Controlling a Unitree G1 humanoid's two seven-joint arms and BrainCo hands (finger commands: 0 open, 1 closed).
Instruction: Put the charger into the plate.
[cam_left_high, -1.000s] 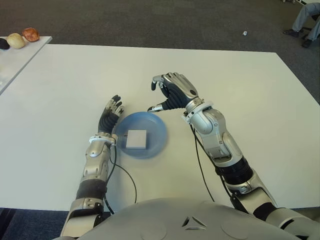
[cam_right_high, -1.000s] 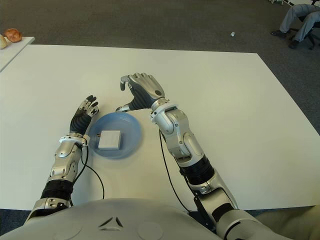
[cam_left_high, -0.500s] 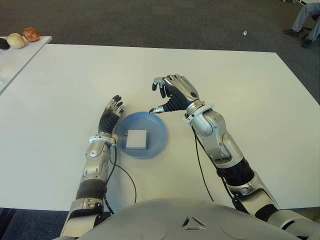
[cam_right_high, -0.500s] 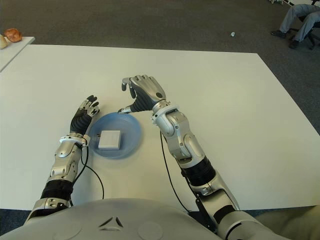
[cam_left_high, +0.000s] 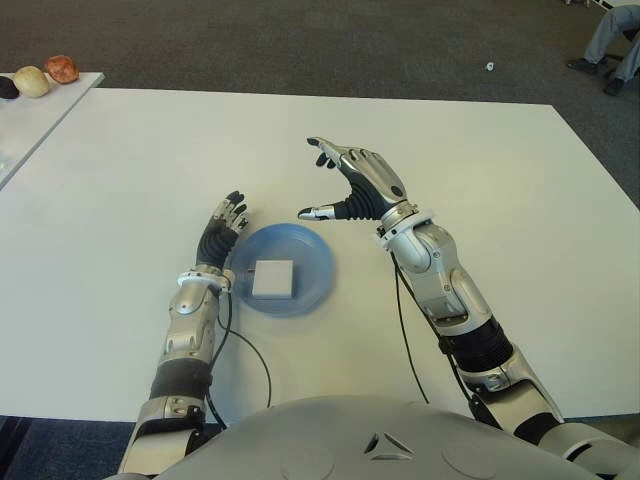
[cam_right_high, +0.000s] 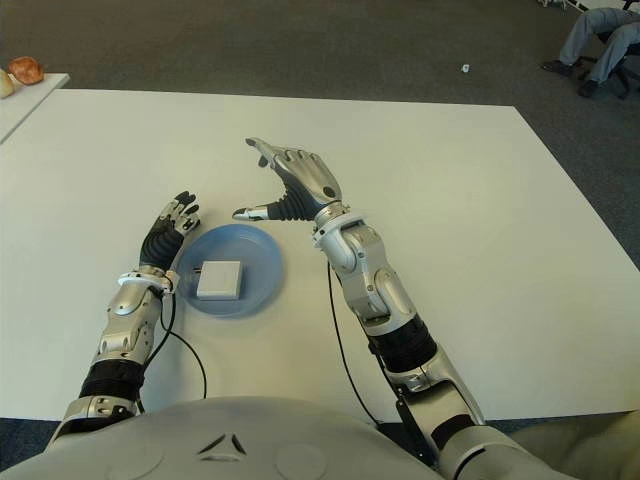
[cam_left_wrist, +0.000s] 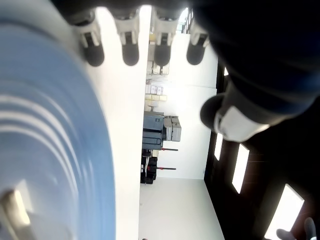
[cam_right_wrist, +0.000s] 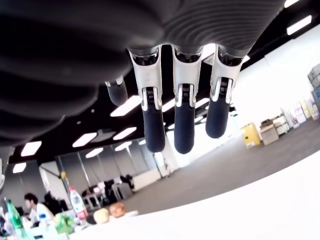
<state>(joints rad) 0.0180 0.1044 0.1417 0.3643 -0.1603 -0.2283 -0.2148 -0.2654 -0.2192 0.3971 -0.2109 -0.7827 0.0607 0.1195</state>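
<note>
Charger (cam_left_high: 272, 279) lying flat in the plate (cam_left_high: 314, 286), near the robot on the white tabletop (cam_left_high: 500, 180). Left hand (cam_left_high: 220, 231) just beside the plate's left rim, fingers straight and relaxed, holding nothing. Right hand (cam_left_high: 352, 187) raised beyond the plate's far right rim, fingers spread wide, palm empty. Placing step apparently done; release finished and retreat in hand. Next move probably calls only for drawing the right arm clear without brushing the rim. Farther off, rounded items (cam_left_high: 40, 77) on a side table.
</note>
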